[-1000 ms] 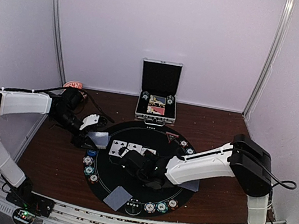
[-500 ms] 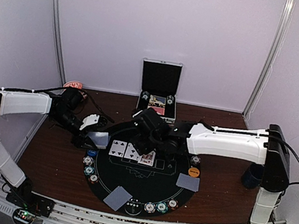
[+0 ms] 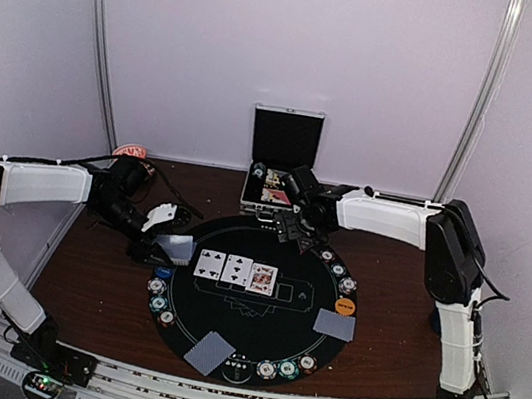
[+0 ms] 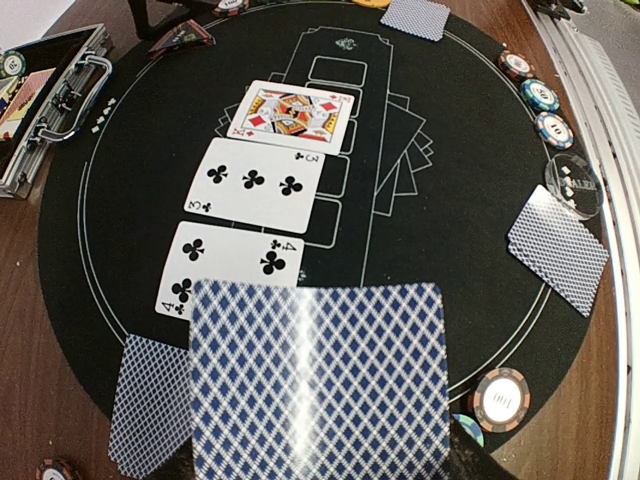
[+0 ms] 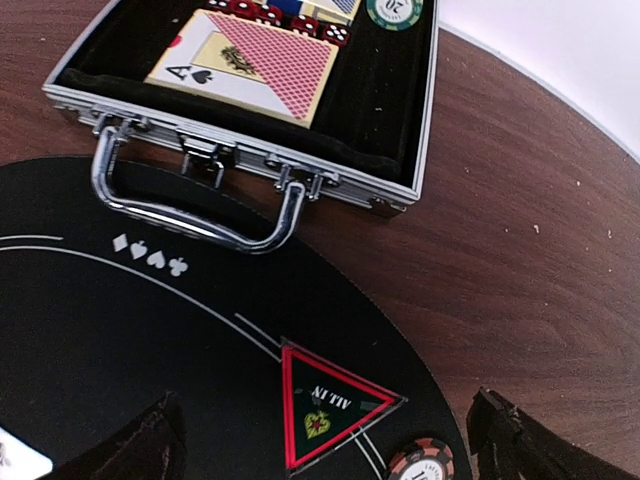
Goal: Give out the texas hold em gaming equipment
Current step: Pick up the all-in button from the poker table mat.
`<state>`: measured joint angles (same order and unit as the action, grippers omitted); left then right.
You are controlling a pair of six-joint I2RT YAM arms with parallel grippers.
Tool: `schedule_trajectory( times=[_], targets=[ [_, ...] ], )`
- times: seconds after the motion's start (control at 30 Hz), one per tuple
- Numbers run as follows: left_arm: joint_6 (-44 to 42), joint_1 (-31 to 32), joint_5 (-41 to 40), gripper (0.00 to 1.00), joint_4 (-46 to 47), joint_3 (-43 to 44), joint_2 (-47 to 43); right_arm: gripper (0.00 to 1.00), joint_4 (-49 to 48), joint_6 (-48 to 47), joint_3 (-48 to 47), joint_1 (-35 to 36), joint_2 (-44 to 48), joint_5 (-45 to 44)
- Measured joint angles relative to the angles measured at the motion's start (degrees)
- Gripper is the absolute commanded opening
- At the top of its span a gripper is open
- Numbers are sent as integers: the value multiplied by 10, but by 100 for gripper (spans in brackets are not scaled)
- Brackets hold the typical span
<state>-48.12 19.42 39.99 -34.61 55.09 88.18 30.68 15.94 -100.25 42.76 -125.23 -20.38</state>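
My left gripper (image 3: 167, 238) is shut on a deck of blue-backed playing cards (image 4: 318, 385) and holds it over the left edge of the round black mat (image 3: 255, 334); the deck hides its fingers in the left wrist view. Three face-up cards lie in a row on the mat: the four of clubs (image 4: 225, 265), the three of clubs (image 4: 255, 185) and a face card (image 4: 292, 110). My right gripper (image 3: 294, 227) is open and empty above the mat's far edge, over the red "ALL IN" triangle (image 5: 325, 400). Striped chips (image 3: 159, 290) line the mat's rim. An orange disc (image 3: 344, 306) lies at the right.
The open silver case (image 3: 281, 167) stands just behind the mat, with a red-backed deck (image 5: 245, 65) and chips inside; its handle (image 5: 190, 215) faces the mat. Face-down cards lie at the front (image 3: 209, 353), the right (image 3: 334, 324) and the left (image 4: 150, 400).
My right arm has swung from the middle of the mat to its far edge, by the case. The row of three face-up cards now shows fully. The left arm has not moved.
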Motion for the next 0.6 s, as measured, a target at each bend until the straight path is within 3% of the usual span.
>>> schedule_trajectory(
  times=[0.6],
  targets=[
    [0,0,0,60,0,0,0,96,-7,20,-25,-53,-56,44]
  ],
)
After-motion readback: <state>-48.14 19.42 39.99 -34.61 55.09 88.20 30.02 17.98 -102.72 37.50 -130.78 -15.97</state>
